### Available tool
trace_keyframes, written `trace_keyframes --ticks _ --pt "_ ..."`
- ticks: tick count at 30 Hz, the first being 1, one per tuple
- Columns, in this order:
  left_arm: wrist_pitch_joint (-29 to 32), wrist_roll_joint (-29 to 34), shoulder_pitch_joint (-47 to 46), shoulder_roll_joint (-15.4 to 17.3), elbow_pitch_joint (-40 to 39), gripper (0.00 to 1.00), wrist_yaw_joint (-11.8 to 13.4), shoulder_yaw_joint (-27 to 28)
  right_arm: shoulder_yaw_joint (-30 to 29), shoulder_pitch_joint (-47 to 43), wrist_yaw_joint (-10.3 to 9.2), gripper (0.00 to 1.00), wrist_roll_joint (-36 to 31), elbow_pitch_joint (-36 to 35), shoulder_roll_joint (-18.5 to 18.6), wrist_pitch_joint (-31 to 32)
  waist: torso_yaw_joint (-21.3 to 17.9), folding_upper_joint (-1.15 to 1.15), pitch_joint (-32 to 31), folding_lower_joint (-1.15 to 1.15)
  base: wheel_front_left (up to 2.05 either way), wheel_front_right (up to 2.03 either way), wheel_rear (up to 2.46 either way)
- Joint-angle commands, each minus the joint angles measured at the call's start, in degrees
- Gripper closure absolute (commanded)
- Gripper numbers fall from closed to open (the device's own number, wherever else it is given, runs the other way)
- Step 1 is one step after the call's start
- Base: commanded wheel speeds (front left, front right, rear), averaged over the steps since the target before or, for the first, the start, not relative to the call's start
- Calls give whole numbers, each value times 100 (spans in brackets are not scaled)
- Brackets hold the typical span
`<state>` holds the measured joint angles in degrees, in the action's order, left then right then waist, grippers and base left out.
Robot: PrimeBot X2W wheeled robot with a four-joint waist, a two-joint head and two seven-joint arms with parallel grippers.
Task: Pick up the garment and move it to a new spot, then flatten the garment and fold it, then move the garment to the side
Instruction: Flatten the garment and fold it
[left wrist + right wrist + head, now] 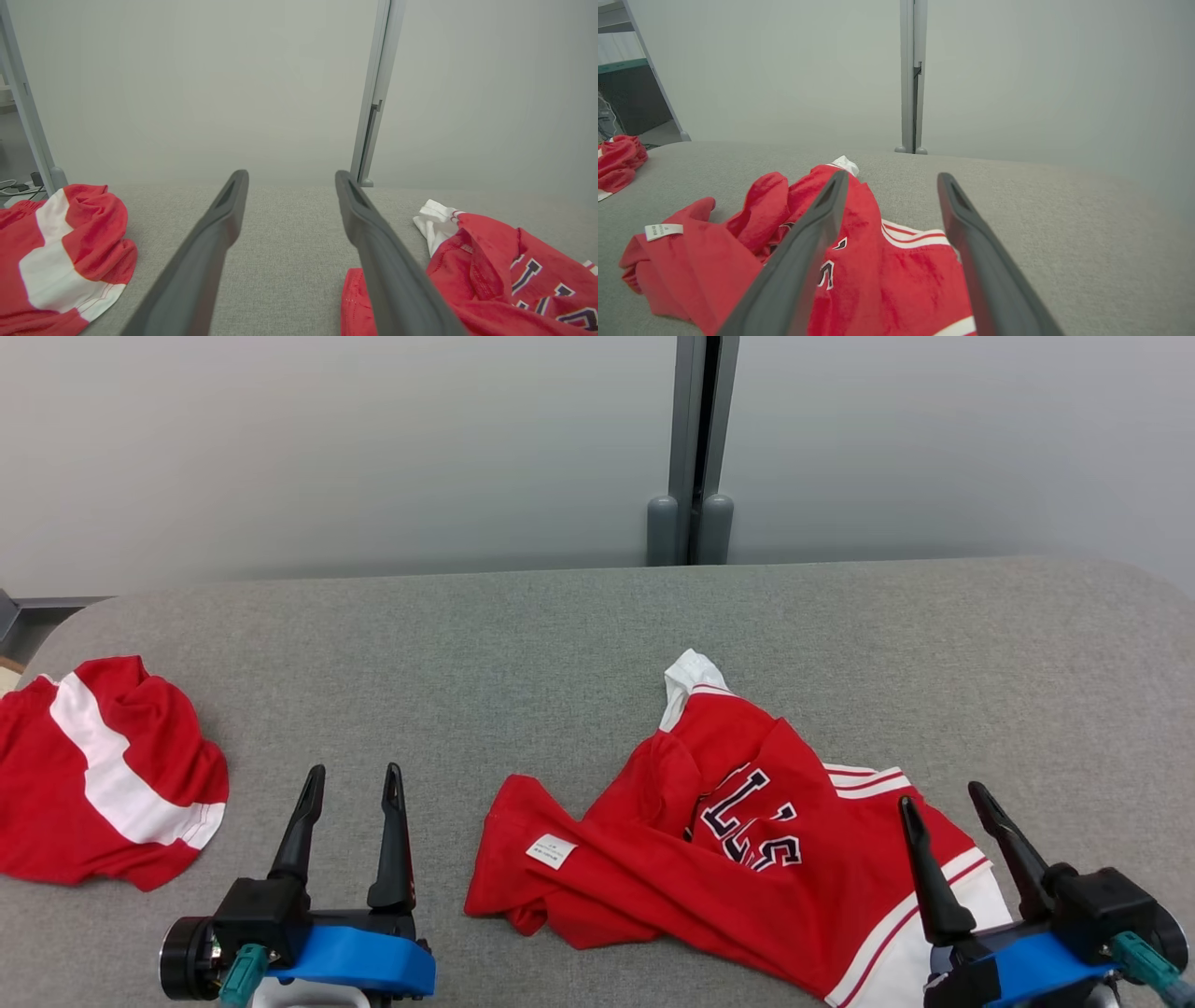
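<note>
One table (597,616): grey fabric cover with rounded far corners; it carries both pieces of clothing.
Wall (327,448): pale grey panels behind the table, meeting at a grey post (693,448) with two rounded feet.
Garment (653,877): red top with white striped trim, crumpled, lying right of centre near the table's front edge. A white end points toward the far side.
Second garment (93,775): red with a broad white band, bunched at the table's left end, well apart from the first.
Left hand (355,770): fingers spread wide with nothing between them, over bare table between the two pieces and touching neither.
Right hand (941,793): fingers spread wide and holding nothing, over the garment's right end at the white striped hem. No contact with the cloth.
Lettering (752,821): navy with a white outline, tilted in the head view and broken by folds; it cannot be read whole.
Tag (551,851): small white sewn label near the garment's left edge, print too small to read. The right wrist view also shows it, at that view's left.
Left wrist view, extra: cables (14,186) and a grey frame leg (28,107) beyond the table's left end.
Right wrist view, extra: dark shelving (626,93) at upper left, past the table.
</note>
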<state>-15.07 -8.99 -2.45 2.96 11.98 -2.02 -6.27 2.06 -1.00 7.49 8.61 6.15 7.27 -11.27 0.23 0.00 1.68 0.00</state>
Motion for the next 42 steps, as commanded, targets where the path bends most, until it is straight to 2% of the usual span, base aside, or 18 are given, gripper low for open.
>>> trace_keyframes --ticks 1,6,11,19,27,34,41,42 --pt "-15 23 19 -3 -21 0 8 3 39 140 1 0 -19 23 66 36 26 0 20 0 0 0 0" --pt "-15 15 -84 -4 -21 0 2 -37 368 809 1 0 54 219 278 296 128 0 121 0 0 0 0" --pt "-15 -25 -195 -7 -25 0 14 -93 897 1881 1 0 28 583 438 648 262 0 291 0 0 0 0" --pt "-15 -146 -388 -8 -33 0 80 -300 1646 3386 1 0 202 1855 632 1146 591 0 594 0 0 0 0" --pt "-15 -266 -578 -8 -55 0 164 -499 2110 4057 1 0 375 3534 778 1539 939 0 864 0 0 0 0" --pt "-15 -361 -706 -8 -53 0 242 -672 2556 4402 1 0 644 4789 621 1753 1083 0 1026 0 0 0 0" --pt "-15 -419 -758 -8 -13 0 285 -781 3020 4425 1 0 1003 5409 502 1892 1119 0 992 0 0 0 0" --pt "-15 -435 -753 -8 -8 0 297 -786 3099 4421 1 5 1050 5481 499 1937 1111 0 971 0 0 0 0"
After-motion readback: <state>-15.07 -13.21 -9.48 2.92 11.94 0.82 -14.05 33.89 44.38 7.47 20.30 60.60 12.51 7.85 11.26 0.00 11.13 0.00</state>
